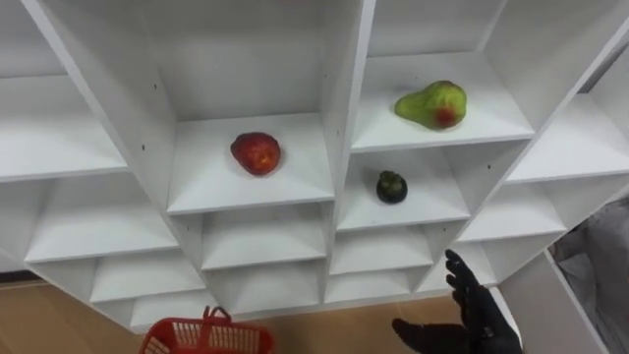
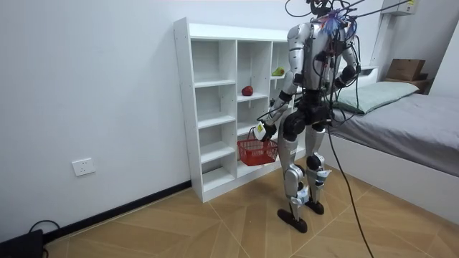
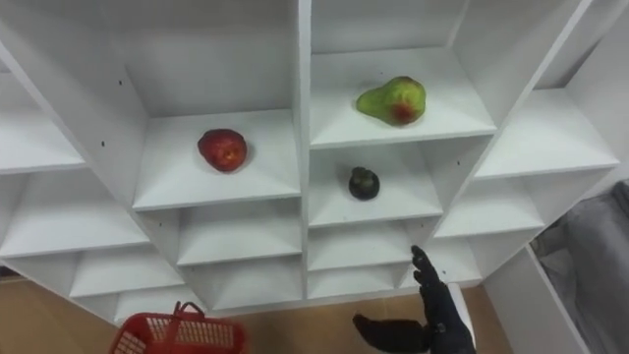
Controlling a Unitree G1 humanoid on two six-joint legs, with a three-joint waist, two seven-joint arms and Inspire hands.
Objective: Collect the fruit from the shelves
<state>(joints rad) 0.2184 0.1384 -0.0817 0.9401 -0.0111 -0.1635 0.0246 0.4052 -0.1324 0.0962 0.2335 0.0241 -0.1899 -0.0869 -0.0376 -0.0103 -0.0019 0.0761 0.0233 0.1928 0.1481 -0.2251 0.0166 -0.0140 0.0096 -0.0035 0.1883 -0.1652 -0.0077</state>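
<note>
A red apple point(image 1: 256, 153) lies on a middle shelf of the white closet point(image 1: 346, 118). In the compartment to its right, one shelf higher, rests a green pear with a red blush point(image 1: 432, 105). Below the pear sits a small dark round fruit point(image 1: 391, 187). My right hand point(image 1: 472, 317) is raised low in front of the closet, fingers straight and thumb spread, holding nothing, well below the dark fruit. A red wire basket point(image 1: 206, 337) hangs at the lower left. In the room view my left hand point(image 2: 262, 131) holds the basket point(image 2: 257, 151) by its handle beside the closet point(image 2: 208, 107).
I stand upright facing the closet, close to it. A bed point(image 2: 401, 122) lies to my right, at the room view's right. The closet's other compartments point(image 1: 88, 138) hold nothing. Wooden floor point(image 2: 179, 222) stretches out to the room view's left.
</note>
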